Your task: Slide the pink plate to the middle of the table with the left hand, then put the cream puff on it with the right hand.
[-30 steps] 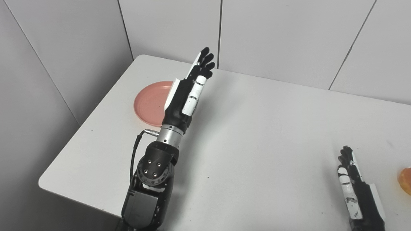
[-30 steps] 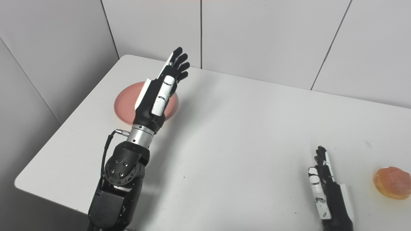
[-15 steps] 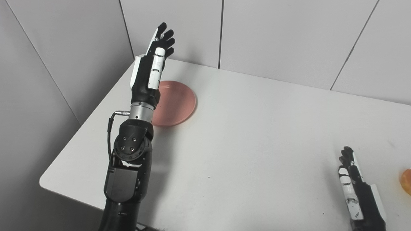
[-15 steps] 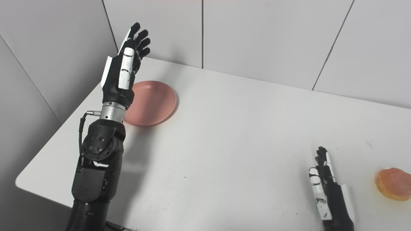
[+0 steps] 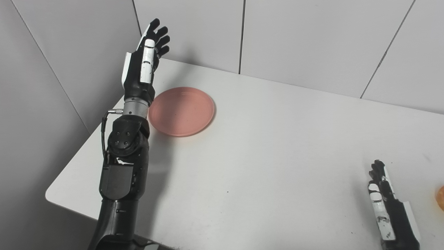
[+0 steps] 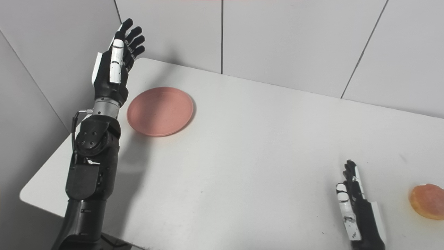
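While my left hand point(image 6: 112, 69) hangs raised, fingers spread and holding nothing, the pink plate point(image 6: 160, 111) lies just to its right, untouched. I should lower beside its far-left rim and push steadily. My right hand point(image 6: 357, 211) rests flat and empty, cream puff point(image 6: 427, 201) near its right.

The pink plate point(image 5: 182, 110) looks smooth and matt, like plastic; the bench point(image 5: 277, 146) has a smooth white matt top with faint dark specks; the left hand point(image 5: 144, 69) is black and white plastic above a bright metal wrist ring point(image 5: 136, 107); the cream puff point(image 6: 426, 201) looks glazed orange, slightly rough.
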{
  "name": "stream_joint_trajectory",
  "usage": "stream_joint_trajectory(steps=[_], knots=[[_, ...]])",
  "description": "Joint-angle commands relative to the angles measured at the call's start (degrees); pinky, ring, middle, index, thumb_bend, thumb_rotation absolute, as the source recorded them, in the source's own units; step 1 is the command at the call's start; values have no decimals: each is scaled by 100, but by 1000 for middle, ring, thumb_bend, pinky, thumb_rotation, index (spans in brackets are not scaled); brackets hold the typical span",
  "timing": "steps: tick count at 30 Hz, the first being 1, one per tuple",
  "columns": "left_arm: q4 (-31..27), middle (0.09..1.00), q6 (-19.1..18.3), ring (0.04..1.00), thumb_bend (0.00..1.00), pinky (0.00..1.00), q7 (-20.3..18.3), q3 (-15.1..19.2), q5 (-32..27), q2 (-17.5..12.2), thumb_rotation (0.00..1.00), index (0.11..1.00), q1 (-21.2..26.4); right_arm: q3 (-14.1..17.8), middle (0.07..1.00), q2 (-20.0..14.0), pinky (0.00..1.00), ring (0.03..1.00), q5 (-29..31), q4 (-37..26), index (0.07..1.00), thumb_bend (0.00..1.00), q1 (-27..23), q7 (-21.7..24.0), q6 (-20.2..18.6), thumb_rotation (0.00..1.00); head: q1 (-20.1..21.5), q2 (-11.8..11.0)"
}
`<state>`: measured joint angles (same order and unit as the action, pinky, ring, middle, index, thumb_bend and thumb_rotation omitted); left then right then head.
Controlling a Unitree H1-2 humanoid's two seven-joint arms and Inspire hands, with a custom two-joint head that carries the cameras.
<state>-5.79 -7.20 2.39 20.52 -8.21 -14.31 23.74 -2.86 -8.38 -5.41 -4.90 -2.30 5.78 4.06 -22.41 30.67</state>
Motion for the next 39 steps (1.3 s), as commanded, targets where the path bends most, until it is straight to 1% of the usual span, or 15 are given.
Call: stream_joint_trajectory(steps=[1, 7, 15, 17, 19, 25, 30, 37, 39], knots=[[-33, 915, 87, 901, 409, 879, 54, 106, -153, -184, 1000, 903, 246, 10, 1000, 7, 1000, 1000, 50, -19, 1000, 76, 90, 2, -30, 1000, -8, 4], [234, 905, 32, 896, 417, 875, 76, 235, -373, -270, 1000, 893, 270, 10, 1000, 20, 1000, 1000, 52, -46, 1000, 61, 95, 3, -33, 1000, -16, 11], [754, 898, 302, 889, 430, 864, -7, 326, -521, -402, 1000, 892, 231, 14, 1000, 0, 1000, 1000, 54, -80, 1000, 55, 99, 18, -58, 1000, -28, 32], [866, 903, 300, 891, 430, 868, 12, 383, -585, -406, 1000, 896, 247, 13, 1000, 5, 1000, 1000, 64, -72, 1000, 54, 92, 23, -76, 1000, -28, 30], [944, 895, 272, 884, 428, 850, 47, 424, -640, -408, 992, 890, 251, 10, 1000, -2, 1000, 1000, 66, -45, 1000, 54, 85, 30, -57, 1000, -30, 31], [1185, 880, 292, 871, 407, 831, 60, 471, -709, -419, 1000, 872, 233, 20, 1000, -3, 1000, 1000, 83, -90, 1000, 45, 98, 30, -90, 1000, -41, 55], [1473, 879, 354, 872, 406, 867, 31, 512, -752, -444, 1000, 882, 233, 20, 1000, -12, 1000, 1000, 91, -121, 1000, 85, 101, 42, -167, 1000, -47, 73], [1798, 891, 493, 888, 395, 894, -13, 597, -941, -464, 1000, 895, 253, 22, 1000, -30, 1000, 1000, 78, -141, 1000, 59, 111, 44, -147, 1000, -58, 89], [1890, 883, 541, 878, 396, 887, -52, 584, -961, -491, 986, 884, 229, 22, 1000, -42, 1000, 1000, 99, -130, 1000, 59, 111, 65, -137, 1000, -62, 94]])
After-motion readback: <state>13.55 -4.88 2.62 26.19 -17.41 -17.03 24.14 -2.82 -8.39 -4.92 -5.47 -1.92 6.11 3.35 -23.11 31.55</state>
